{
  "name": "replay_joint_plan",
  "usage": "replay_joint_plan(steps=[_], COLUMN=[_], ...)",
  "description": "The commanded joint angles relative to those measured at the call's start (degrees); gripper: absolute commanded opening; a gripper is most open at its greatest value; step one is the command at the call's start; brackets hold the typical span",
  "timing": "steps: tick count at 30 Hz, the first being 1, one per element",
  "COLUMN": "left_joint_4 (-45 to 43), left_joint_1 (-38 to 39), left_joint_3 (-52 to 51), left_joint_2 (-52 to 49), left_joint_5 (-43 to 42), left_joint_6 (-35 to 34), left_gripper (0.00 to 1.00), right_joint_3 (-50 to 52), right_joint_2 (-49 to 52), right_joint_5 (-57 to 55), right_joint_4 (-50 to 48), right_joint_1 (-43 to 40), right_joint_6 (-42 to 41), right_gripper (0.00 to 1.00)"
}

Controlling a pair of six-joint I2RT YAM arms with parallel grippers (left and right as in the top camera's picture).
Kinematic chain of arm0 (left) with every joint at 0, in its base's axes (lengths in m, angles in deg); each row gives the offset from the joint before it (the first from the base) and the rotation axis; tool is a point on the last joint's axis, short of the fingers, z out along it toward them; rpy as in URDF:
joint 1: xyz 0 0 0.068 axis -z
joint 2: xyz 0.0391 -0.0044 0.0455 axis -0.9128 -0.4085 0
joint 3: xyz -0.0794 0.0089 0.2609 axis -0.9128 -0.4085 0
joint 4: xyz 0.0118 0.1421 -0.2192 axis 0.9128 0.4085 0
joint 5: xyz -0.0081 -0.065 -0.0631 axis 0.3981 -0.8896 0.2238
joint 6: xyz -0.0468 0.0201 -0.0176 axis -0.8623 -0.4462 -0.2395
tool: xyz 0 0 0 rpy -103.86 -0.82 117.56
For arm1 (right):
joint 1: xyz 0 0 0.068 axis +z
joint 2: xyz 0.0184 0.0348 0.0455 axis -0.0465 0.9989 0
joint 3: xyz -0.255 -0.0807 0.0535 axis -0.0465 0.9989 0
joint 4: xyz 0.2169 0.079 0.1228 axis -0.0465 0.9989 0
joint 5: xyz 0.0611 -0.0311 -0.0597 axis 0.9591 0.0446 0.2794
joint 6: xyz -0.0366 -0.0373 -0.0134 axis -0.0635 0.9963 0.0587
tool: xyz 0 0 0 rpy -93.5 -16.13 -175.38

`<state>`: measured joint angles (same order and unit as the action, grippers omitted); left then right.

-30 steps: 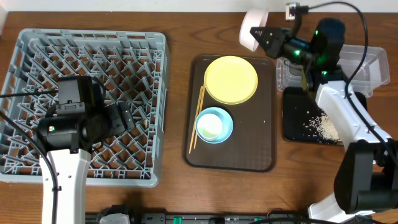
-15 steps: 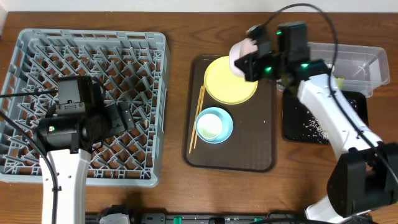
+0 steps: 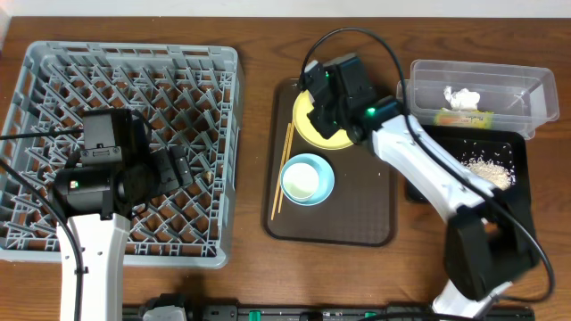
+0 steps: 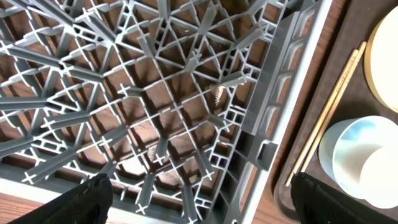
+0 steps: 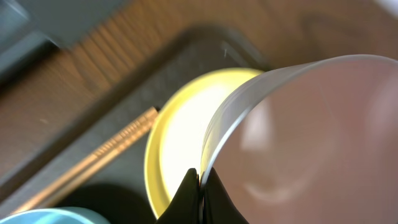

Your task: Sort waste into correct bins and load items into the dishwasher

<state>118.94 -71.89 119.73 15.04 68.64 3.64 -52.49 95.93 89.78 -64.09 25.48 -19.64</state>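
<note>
My right gripper (image 5: 200, 180) is shut on the rim of the white bowl (image 5: 311, 137) and holds it tilted over the yellow plate (image 5: 180, 137). From overhead the right gripper (image 3: 326, 94) covers much of the plate (image 3: 308, 123) and hides the bowl. The light blue bowl (image 3: 312, 178) holds the small white cup (image 3: 302, 182), beside the chopsticks (image 3: 283, 169). My left gripper (image 4: 199, 199) is open and empty above the grey dish rack (image 4: 155, 93), near its right edge (image 3: 178, 168). The clear tub (image 3: 526, 89) holds the napkin (image 3: 461, 97) and the wrapper (image 3: 464, 118). Rice scraps (image 3: 489, 169) lie in the black tray (image 3: 446, 147).
The plate, blue bowl and chopsticks sit on a dark brown serving tray (image 3: 357, 214) between the dish rack (image 3: 53, 62) and the bins. The left wrist view also shows the chopsticks (image 4: 326, 118) and blue bowl (image 4: 348, 143).
My right arm has swung left with the white bowl, from the back of the table by the clear tub to above the yellow plate. The left arm has not moved.
</note>
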Motion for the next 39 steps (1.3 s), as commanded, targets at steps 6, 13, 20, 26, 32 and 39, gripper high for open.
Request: replay_joint_plan(steps=[6, 13, 20, 26, 32, 39], left_joint_4=[0.0, 0.17, 0.17, 0.17, 0.15, 0.15], left_joint_1=[-0.26, -0.26, -0.26, -0.26, -0.26, -0.26], left_joint_3=[1.18, 1.18, 1.18, 1.18, 1.18, 1.18], left_joint_2=[-0.07, -0.07, -0.07, -0.07, -0.11, -0.11], left_joint_5=[0.28, 0.28, 0.31, 0.31, 0.31, 0.28], left_joint_6=[-0.28, -0.28, -0.28, -0.28, -0.31, -0.31], left_gripper=[0.93, 0.93, 0.93, 0.93, 0.93, 0.93], right_joint_3=[-0.98, -1.01, -1.01, -1.01, -1.01, -0.87], right_joint_2=[6.95, 7.65, 4.7, -4.35, -9.51, -7.15], right_joint_5=[1.14, 2.84, 6.1, 6.36, 11.39, 11.56], right_joint_4=[-1.6, -2.56, -1.81, 4.79, 16.83, 27.71], right_joint_1=[0.33, 0.35, -0.13, -1.33, -0.17, 2.34], right_joint_6=[-3.54, -5.05, -8.68, -13.51, -14.03, -14.08], right_gripper=[0.01, 0.11, 0.55, 0.57, 0.58, 0.62])
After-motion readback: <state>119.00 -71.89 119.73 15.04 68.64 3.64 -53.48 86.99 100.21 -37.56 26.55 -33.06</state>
